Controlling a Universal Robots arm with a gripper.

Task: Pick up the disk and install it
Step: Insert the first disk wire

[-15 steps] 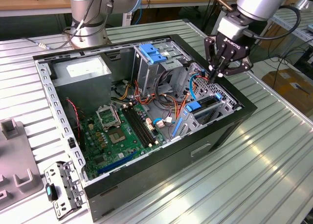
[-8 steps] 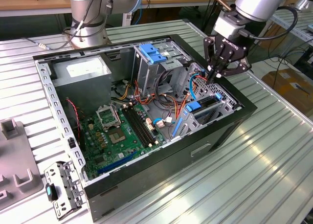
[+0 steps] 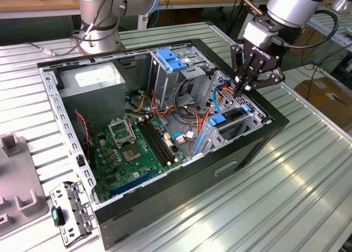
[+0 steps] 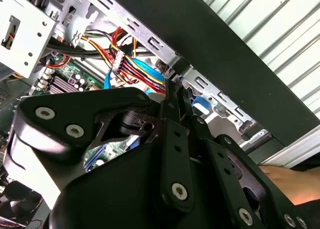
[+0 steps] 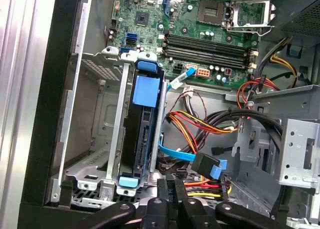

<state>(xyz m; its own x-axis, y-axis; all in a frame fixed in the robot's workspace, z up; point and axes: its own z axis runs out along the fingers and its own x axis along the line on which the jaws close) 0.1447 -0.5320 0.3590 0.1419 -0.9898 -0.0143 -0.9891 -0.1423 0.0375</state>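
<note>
In the drive cage [image 5: 112,139] at a corner of the open PC case [image 3: 275,128], the disk [image 5: 142,134] sits on edge, its blue handle toward the motherboard [image 3: 137,147]. The gripper [image 3: 245,88] is just above the cage, jaws nearly closed.

Silver-grey arm [image 3: 294,4], black wrist block [image 3: 263,40] with white lettering [image 3: 257,53], black linked claw [image 3: 246,87], silver screws [image 4: 179,191]
</note>
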